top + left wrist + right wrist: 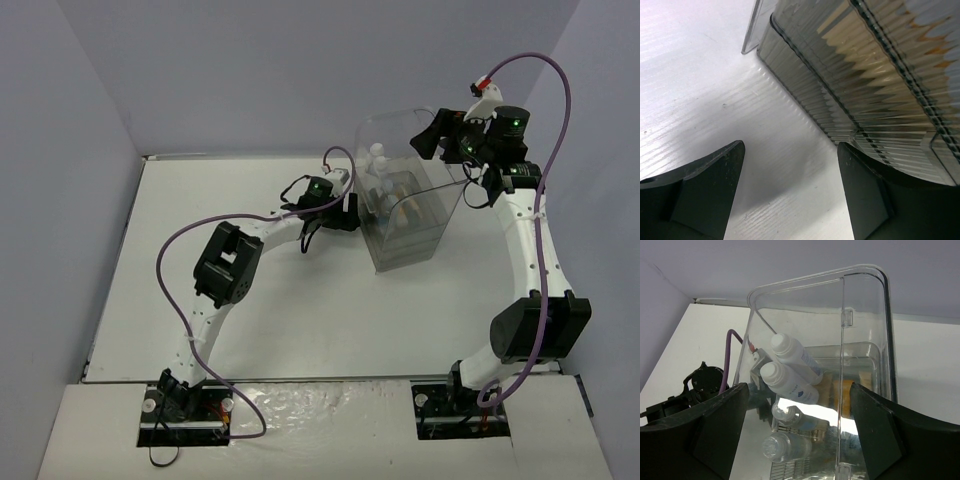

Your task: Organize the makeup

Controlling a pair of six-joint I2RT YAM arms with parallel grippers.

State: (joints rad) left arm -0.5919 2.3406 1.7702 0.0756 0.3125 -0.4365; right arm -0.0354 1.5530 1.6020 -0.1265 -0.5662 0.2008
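The white table (280, 330) is in little danger itself; the tall clear plastic case with ribbed drawers (405, 240) standing near its middle is most at risk, since it looks light and narrow for its height and has an arm on either side. The left gripper (791, 147) is low over the table just beside the case's drawer fronts, its jaws spread and empty, and a careless sweep toward the case would likely shove or tip it. The right gripper (799, 387) hangs over the case's back corner, jaws also wide apart with nothing between them, close to the clear upright wall. A straight drop could catch a finger on that rim and lever the whole case over. The makeup is inside: two white plastic bottles with round caps (787, 380) lean slantwise in the open top compartment, and tan and orange shapes (875, 75) show through the ribbed drawer fronts, too distorted to name. The leaning bottles are the smallest hazard: a knock to the case or a glancing finger could roll them flat, and their smooth round bodies would probably slip from a pinch near the cap
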